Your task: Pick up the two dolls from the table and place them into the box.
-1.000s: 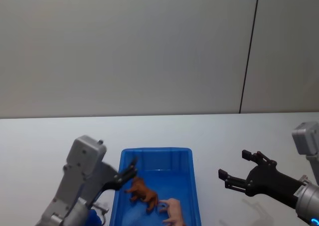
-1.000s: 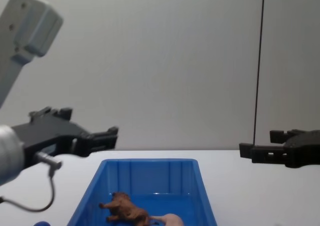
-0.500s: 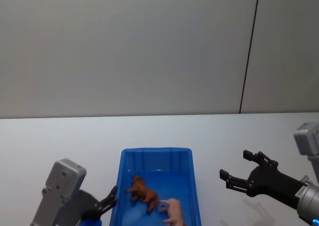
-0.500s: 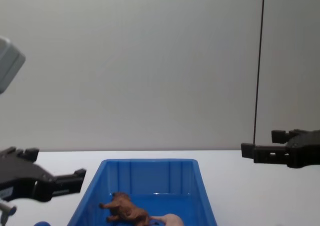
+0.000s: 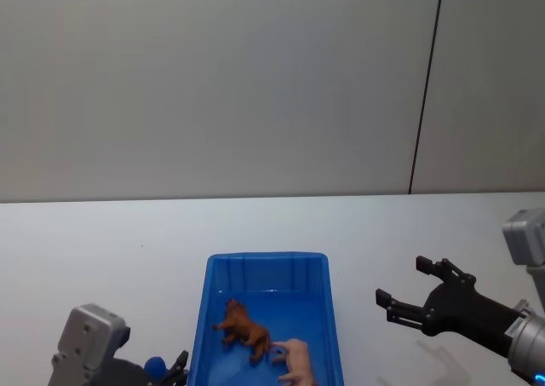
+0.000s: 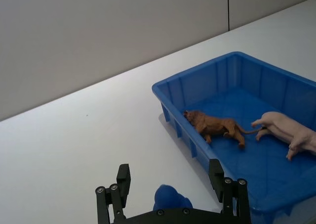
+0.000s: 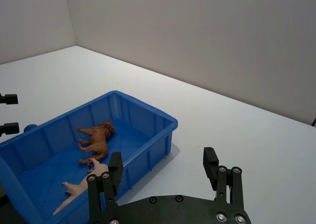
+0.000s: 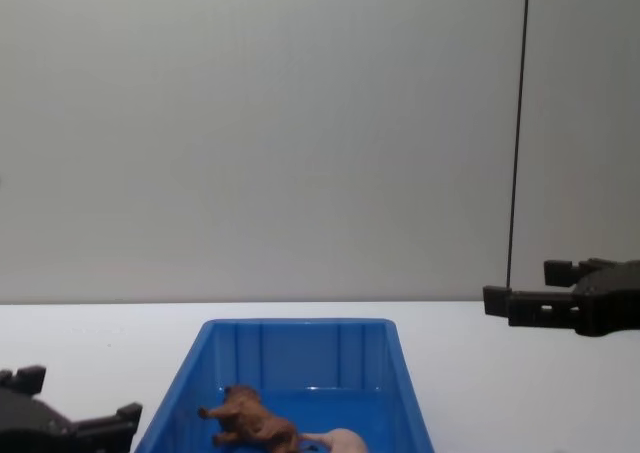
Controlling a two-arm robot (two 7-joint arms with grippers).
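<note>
Both dolls lie inside the blue box (image 5: 266,256): the brown lion (image 5: 243,325) near the middle and the pale pink pig (image 5: 295,359) at the near end. In the chest view the lion (image 8: 248,418) and pig (image 8: 345,440) sit low in the box (image 8: 300,323). My left gripper (image 6: 168,177) is open and empty, low on the box's left side, with the lion (image 6: 215,125) and pig (image 6: 289,130) beyond it. My right gripper (image 5: 400,281) hovers open and empty to the right of the box (image 7: 143,105).
The white table (image 5: 409,233) spreads around the box, with a plain grey wall behind. A blue rounded piece (image 6: 170,200) sits close under the left gripper. The left arm's grey housing (image 5: 85,352) shows at the near left.
My left arm has dropped and drawn back from over the box's left rim to the near left. The right gripper and both dolls have stayed put.
</note>
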